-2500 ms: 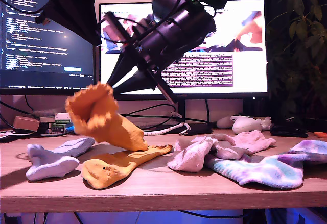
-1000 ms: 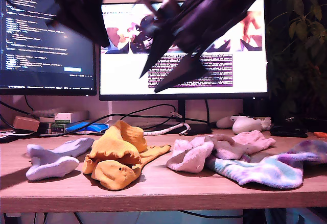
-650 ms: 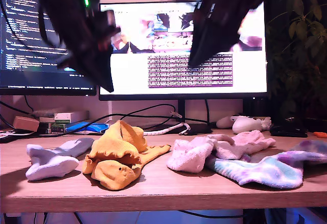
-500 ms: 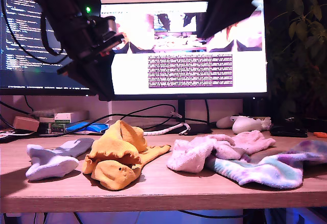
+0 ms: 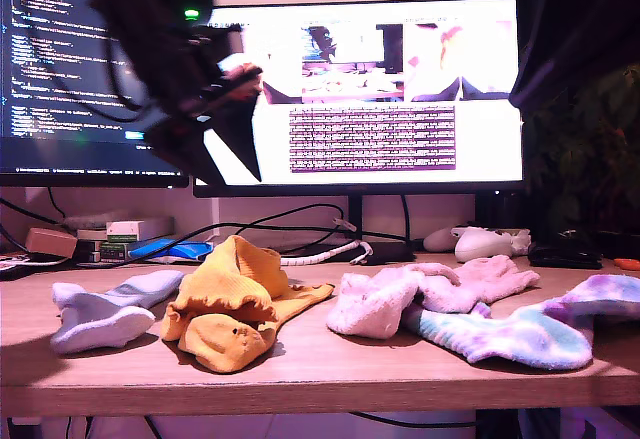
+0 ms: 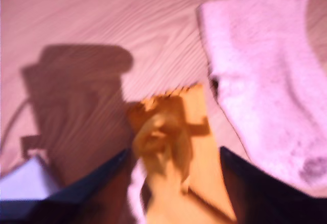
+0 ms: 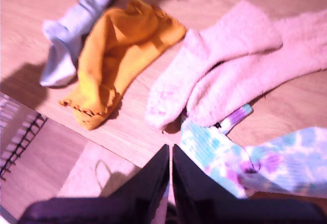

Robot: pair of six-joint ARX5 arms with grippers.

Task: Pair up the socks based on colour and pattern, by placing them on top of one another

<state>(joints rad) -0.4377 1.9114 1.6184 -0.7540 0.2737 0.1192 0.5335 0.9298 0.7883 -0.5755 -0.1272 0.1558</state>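
**Orange pair stacked; adjusting it looks next**

My first gripper point(image 6: 173, 183): jaws spread wide, nothing between them, hanging over the orange socks point(image 6: 171, 132) with a pink sock point(image 6: 265, 81) just beside. In the exterior view this is the dark arm point(image 5: 180, 69) high toward that view's left, well clear of the desk point(image 5: 320, 369).

My second gripper point(image 7: 171, 178): jaws pressed together, nothing held, looking down on the whole spread. Its arm shows only as a dark mass at the exterior view's upper right.

Step, as I judge it: the orange pair is still being adjusted, one sock lying crumpled on the other. Neither gripper is on a sock yet.

Next move likely needs an opened jaw lowered onto the upper orange sock, pinching a cuff or toe, then lifting and laying it squarely on its mate (they already overlap, so separating one cleanly may be fiddly).

Socks, exterior view:
- lavender sock point(image 5: 100, 314), toward the left, apart from the orange
- orange socks point(image 5: 235, 304), ribbed, frilly cuff, heaped
- pink socks point(image 5: 420, 294), fluffy, tangled together
- tie-dye sock point(image 5: 520, 329), toward the right, touching the pink
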